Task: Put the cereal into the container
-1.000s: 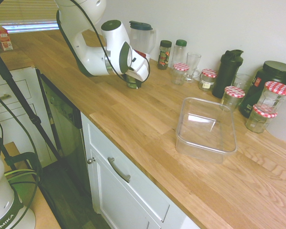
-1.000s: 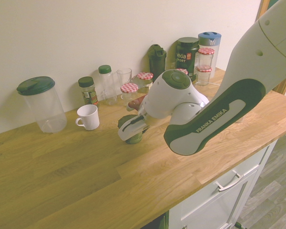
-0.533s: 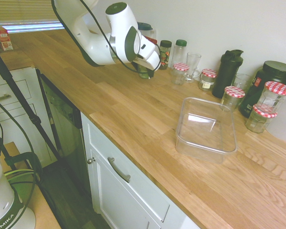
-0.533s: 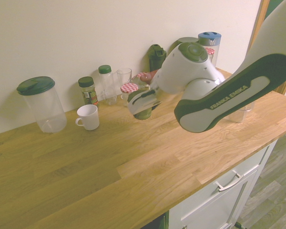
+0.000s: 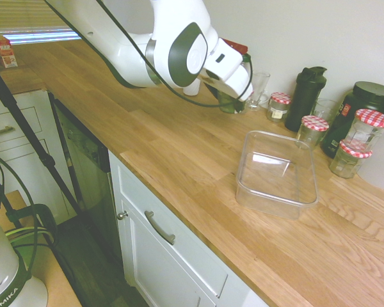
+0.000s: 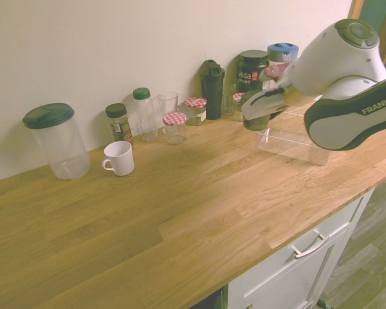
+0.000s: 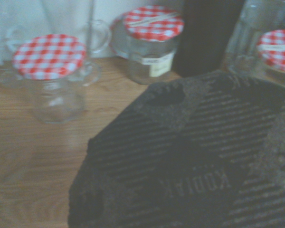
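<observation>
The greenish cereal jar (image 5: 231, 102) hangs tilted above the counter, near the empty clear container (image 5: 276, 174).

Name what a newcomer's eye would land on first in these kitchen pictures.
The big white arm, whose gripper carries the cereal jar in the air above the wooden counter. Next the empty clear container on the counter, then the red-checked jars along the wall.

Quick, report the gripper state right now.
Gripper: shut on the cereal jar, carried above the counter, not yet over the container.
</observation>
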